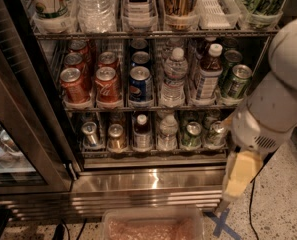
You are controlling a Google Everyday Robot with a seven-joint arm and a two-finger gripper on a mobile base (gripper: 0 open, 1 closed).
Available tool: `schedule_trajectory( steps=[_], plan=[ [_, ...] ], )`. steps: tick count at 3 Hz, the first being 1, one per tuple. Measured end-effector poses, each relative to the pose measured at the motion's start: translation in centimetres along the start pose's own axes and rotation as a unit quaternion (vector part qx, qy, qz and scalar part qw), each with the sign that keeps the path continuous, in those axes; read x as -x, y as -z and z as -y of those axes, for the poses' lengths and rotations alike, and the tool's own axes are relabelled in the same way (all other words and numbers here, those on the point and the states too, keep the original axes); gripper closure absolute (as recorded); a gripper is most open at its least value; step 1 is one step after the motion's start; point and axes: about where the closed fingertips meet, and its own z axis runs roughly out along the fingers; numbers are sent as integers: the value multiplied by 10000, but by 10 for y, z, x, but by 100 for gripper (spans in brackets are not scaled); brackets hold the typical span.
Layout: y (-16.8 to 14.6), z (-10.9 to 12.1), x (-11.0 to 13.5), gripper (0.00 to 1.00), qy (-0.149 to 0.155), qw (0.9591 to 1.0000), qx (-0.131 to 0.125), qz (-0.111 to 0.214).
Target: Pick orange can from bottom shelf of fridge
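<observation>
Camera view, single frame. Fridge (148,183) door open, wire racks stocked. Orange can (116,137) stands upright on the bottom shelf (153,154), second lane from the left, at the front. Just left of the orange can: a silver-grey can (90,133). Just right of it: a dark bottle (141,129), then a water bottle (167,132), then a green can (191,134). One rack above the orange can: red cola cans (95,81). Gripper (237,180) hangs well right of the orange can, outside the fridge front, slightly lower than the can, pointing down toward the floor. Claw opening: cannot tell; nothing seen in its hold. Below the orange can, on the floor: a clear plastic tub (153,223).
</observation>
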Motion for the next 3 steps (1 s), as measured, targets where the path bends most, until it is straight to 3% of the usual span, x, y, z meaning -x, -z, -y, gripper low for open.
schedule_trajectory(
  steps=[1,2,3],
  plan=[
    [-37,-25,11,0,247,9990,362,93],
    [-39,-26,14,0,222,9992,321,118],
    [-75,-34,36,0,272,9972,418,564]
  ],
)
